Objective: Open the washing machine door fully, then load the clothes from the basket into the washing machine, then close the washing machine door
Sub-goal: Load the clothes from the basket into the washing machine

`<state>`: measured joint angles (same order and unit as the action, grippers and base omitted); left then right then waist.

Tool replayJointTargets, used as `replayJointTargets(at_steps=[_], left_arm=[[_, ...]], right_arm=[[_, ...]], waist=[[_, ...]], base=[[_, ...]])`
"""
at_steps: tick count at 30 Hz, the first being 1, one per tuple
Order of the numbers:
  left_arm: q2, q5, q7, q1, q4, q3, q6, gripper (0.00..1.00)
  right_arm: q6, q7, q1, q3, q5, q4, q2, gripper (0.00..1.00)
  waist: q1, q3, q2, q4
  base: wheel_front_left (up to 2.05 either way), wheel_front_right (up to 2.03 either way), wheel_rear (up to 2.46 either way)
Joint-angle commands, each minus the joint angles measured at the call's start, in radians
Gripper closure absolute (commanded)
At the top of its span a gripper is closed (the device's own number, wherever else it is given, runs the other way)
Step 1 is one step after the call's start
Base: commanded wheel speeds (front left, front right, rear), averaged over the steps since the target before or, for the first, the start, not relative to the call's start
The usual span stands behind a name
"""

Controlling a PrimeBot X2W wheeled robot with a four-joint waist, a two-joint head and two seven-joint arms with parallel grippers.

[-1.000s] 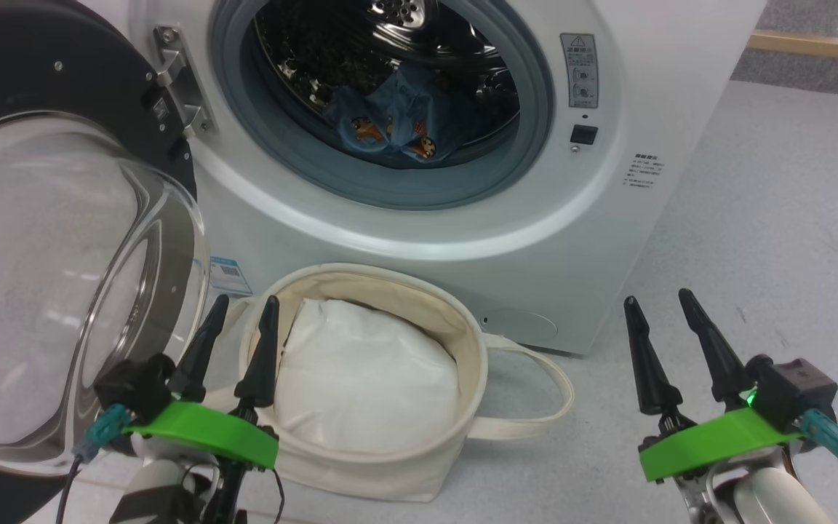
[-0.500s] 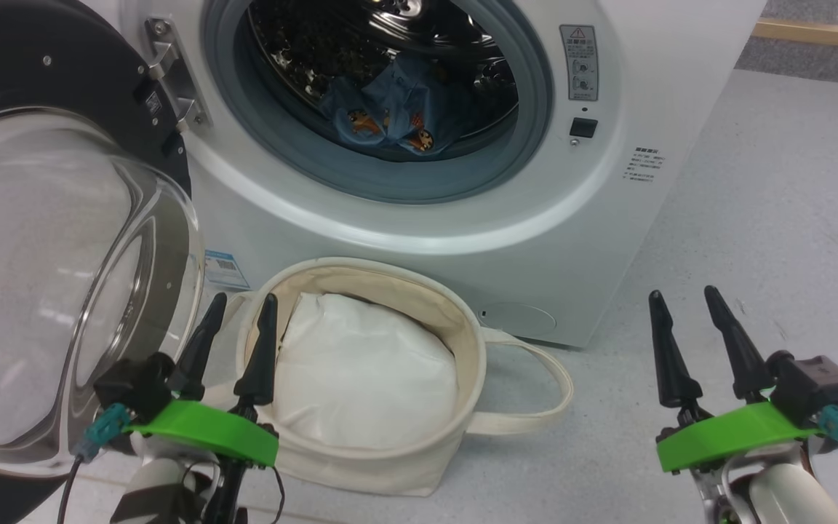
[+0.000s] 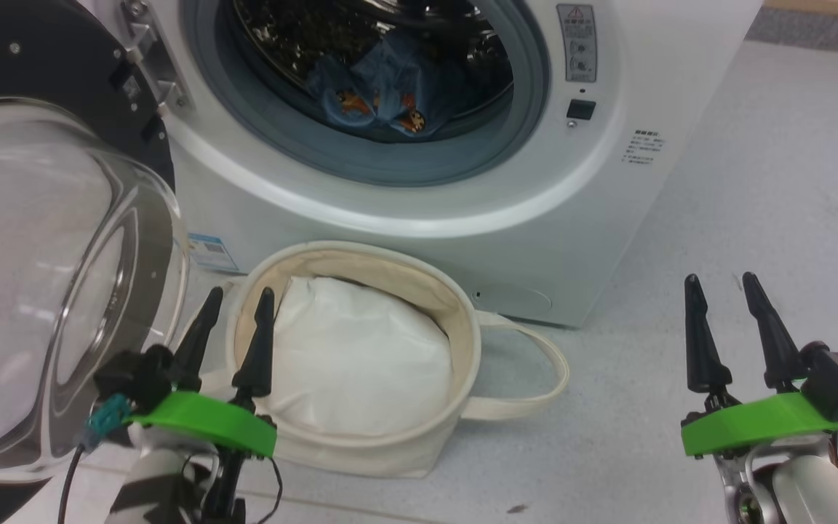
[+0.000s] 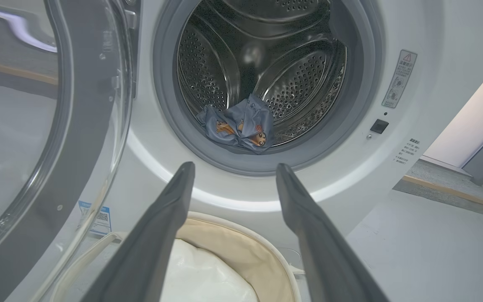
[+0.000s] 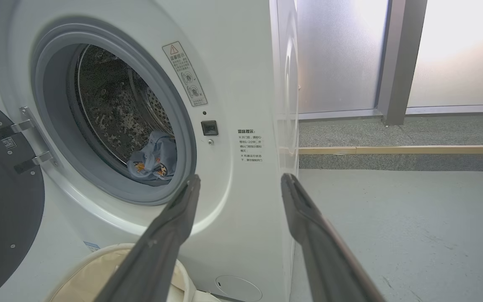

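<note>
Floor: left gripper, right gripper upright, spread.

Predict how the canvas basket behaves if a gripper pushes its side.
Likely soft: the basket has an unstiffened-looking canvas wall, so it would dent before moving. Probably light, holding just white padding, so it may then slide on the smooth floor rather than tip. Its loop handle lies limp and would trail.

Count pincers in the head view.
2: left pincer at lower left, by the basket's left rim; right pincer at lower right, over the floor. Both open, empty.
</note>
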<state>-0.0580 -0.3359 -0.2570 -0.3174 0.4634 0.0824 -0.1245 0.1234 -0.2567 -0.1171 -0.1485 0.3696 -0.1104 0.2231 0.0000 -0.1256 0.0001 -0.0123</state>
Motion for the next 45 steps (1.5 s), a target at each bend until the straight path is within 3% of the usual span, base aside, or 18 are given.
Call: replayJointTargets(at_steps=[1, 11, 12, 13, 29, 36, 45], left_arm=[[-0.004, 0.017, -0.005, -0.073, -0.011, -0.024, -0.006, 0.0], [0.005, 0.017, -0.005, -0.349, 0.113, 0.049, -0.006, 0.0], [0.005, 0.016, -0.005, -0.387, 0.14, 0.059, -0.006, 0.71], [0.006, 0.015, -0.005, -0.426, 0.167, 0.069, -0.006, 1.0], [-0.005, -0.004, 0.054, -0.948, 0.63, 0.211, -0.006, 1.0], [-0.054, 0.018, 0.139, -1.12, 0.759, 0.273, -0.006, 1.0], [-0.098, 0.05, 0.246, -1.248, 0.808, 0.32, -0.006, 1.0]], right_arm=[[0.007, -0.005, -0.021, -0.01, -0.012, 0.04, -0.003, 0.0], [0.007, -0.005, -0.067, 0.032, -0.036, 0.086, -0.04, 0.0], [0.007, -0.005, -0.073, 0.034, -0.039, 0.092, -0.044, 0.0], [0.007, -0.005, -0.08, 0.036, -0.041, 0.097, -0.048, 0.0], [0.007, -0.005, -0.154, 0.015, -0.063, 0.161, -0.106, 0.0], [0.007, -0.005, -0.166, 0.009, -0.066, 0.178, -0.135, 0.0], [0.007, -0.005, -0.16, -0.014, -0.066, 0.2, -0.157, 0.0]], waist=[[0.0, -0.029, -0.0001, 0.008], [0.0, -0.189, -0.0001, 0.04], [0.0, -0.209, -0.0001, 0.045], [0.0, -0.228, -0.0001, 0.05], [0.0, -0.452, -0.0001, 0.142], [0.0, -0.515, -0.0001, 0.206], [0.0, -0.566, -0.0001, 0.275]], base=[[0.0, 0.0, 0.0], [0.0, 0.0, 0.0], [0.0, 0.0, 0.0], [0.0, 0.0, 0.0], [0.0, 0.0, 0.0], [0.0, 0.0, 0.0], [0.0, 0.0, 0.0]])
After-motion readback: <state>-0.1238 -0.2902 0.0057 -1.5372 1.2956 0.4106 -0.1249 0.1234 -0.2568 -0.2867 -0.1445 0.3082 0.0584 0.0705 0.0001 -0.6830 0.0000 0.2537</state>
